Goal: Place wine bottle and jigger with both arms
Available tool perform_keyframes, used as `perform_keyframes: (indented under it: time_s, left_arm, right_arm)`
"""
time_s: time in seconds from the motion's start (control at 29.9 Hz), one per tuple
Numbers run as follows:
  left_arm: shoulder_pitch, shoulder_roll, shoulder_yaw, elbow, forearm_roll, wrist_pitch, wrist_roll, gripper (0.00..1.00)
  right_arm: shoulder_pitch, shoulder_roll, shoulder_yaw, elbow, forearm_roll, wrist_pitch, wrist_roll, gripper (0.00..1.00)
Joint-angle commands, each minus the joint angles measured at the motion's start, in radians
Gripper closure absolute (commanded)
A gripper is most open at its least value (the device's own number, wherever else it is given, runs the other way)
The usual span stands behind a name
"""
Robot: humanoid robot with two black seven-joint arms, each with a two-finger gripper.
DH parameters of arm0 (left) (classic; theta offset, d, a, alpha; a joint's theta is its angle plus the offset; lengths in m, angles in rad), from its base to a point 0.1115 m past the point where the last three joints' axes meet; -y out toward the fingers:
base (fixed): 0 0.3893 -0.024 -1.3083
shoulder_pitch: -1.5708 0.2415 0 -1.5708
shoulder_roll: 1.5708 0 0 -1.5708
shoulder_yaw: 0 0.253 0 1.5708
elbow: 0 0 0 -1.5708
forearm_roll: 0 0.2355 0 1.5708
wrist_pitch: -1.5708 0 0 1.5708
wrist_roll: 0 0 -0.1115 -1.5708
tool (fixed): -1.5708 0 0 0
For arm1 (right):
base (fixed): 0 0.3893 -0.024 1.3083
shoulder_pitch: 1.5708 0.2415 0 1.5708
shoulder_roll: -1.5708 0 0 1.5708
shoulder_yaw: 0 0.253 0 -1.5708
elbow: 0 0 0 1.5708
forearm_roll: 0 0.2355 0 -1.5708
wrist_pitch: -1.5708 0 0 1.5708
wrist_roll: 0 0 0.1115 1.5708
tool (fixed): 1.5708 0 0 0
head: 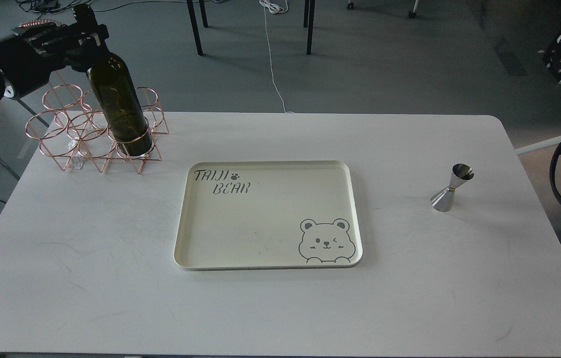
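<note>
— Head view first: where is your wine bottle [120,102] sitting?
— It is leaning in a ring of the copper wire rack [92,130], far left of the table [280,308]; your left gripper [81,37] is clenching its neck.
— The jigger [452,188]?
— Standing alone, right of the cream tray [266,261]. You aren't seeing the right gripper.

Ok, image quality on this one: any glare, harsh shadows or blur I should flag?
Head view: light is soft and even, shadows faint beside the jigger and the tray. Small highlights streak the wine bottle, with no blown-out glare. The left gripper at the bottle's neck reads dark, its fingers hard to separate. Focus is sharp across the table.
</note>
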Motion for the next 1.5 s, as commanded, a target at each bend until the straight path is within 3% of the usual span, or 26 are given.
perform_keyframes:
  time_s: [0.0, 0.3, 0.4, 0.57, 0.84, 0.97, 1.2, 1.47]
  left_arm:
    - [0.000, -0.001, 0.000, -0.003, 0.002, 0.001, 0.000, 0.46]
    - [0.000, 0.000, 0.000, -0.003, 0.000, 0.001, 0.000, 0.41]
    - [-0.001, 0.000, -0.009, -0.004, -0.041, 0.006, 0.000, 0.16]
    - [-0.006, 0.028, -0.014, -0.003, -0.358, 0.004, 0.000, 0.03]
    - [-0.004, 0.103, -0.011, 0.020, -0.788, -0.028, 0.000, 0.02]
    - [0.000, 0.119, -0.009, 0.075, -0.977, -0.130, 0.000, 0.02]
    - [0.043, 0.102, -0.008, 0.198, -1.351, -0.236, 0.000, 0.02]
    - [0.170, -0.009, -0.014, 0.290, -1.756, -0.408, 0.000, 0.02]
  right_arm:
    - [0.000, 0.000, 0.000, 0.000, 0.000, 0.000, 0.000, 0.03]
    - [-0.001, 0.000, 0.002, 0.000, 0.000, 0.000, 0.000, 0.03]
    - [-0.001, 0.000, 0.002, 0.000, 0.000, 0.000, 0.000, 0.04]
    - [-0.001, 0.000, 0.002, 0.000, 0.000, -0.002, 0.000, 0.03]
    - [-0.001, -0.002, 0.022, 0.000, 0.000, -0.011, 0.000, 0.01]
    - [-0.006, -0.005, 0.028, -0.008, 0.002, -0.017, 0.000, 0.01]
    - [-0.040, 0.002, 0.066, -0.034, 0.038, -0.006, 0.000, 0.01]
    - [-0.158, 0.009, 0.183, -0.032, 0.077, 0.058, 0.000, 0.01]
